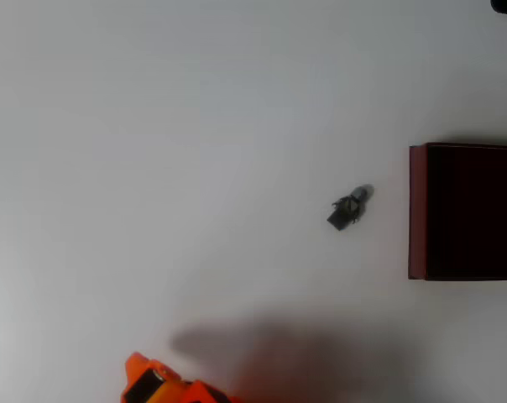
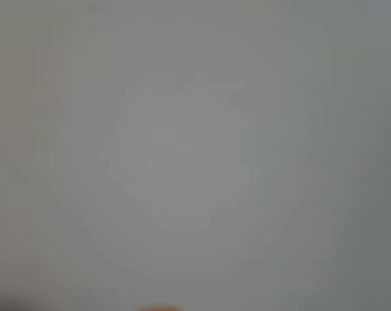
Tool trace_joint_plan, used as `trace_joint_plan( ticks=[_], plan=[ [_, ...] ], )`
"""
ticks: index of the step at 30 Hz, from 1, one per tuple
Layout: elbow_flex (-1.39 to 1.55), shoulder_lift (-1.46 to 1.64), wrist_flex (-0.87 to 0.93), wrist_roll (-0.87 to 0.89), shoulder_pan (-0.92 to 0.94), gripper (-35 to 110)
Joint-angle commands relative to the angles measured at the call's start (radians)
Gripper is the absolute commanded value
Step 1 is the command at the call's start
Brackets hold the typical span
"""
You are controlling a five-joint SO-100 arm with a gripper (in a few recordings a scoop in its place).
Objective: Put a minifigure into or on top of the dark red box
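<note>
**Nothing moved yet: minifigure on the table, box without it**

One minifigure (image 1: 350,207) is seen in the overhead view, lying on its side on the white table (image 1: 195,126), right of centre. Its pale head end is turned toward the upper right, its dark body toward the lower left. It is touched by nothing.

The box (image 1: 417,210) is placed at the right edge of that view, cut off by the frame, with its maroon left wall facing the minifigure and its inside nearly black. A clear strip of table is left between the two; they are near but apart. Nothing can be made out inside the box, though the dark interior would hide a small thing.

Of the arm (image 1: 165,386), an orange part is visible at the bottom edge, left of centre, well apart from the minifigure. A blurred reddish patch and a soft shadow are spread on the table just right of it. The gripper's fingers cannot be made out, so how far they are parted, and whether anything is held, cannot be told. The wrist view is taken up by blurred grey surface, and nothing useful can be read from it.

The task is judged to be at its very start. Everything is left to do: the minifigure must be reached, gripped, lifted, carried right over the maroon wall, and released.
</note>
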Motion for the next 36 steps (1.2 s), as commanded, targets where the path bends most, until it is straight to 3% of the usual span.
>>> trace_joint_plan(
  ticks=[1,16,22,25,31,36],
  plan=[
    [0.000,0.026,0.025,0.025,-0.012,1],
    [0.000,0.026,0.025,0.026,-0.012,2],
    [-0.003,-0.018,0.015,0.272,0.144,12],
    [-0.038,-0.135,0.006,0.373,0.249,16],
    [-0.229,-0.371,-0.071,0.216,0.376,18],
    [-0.597,-0.902,-0.049,0.172,0.522,17]
  ],
)
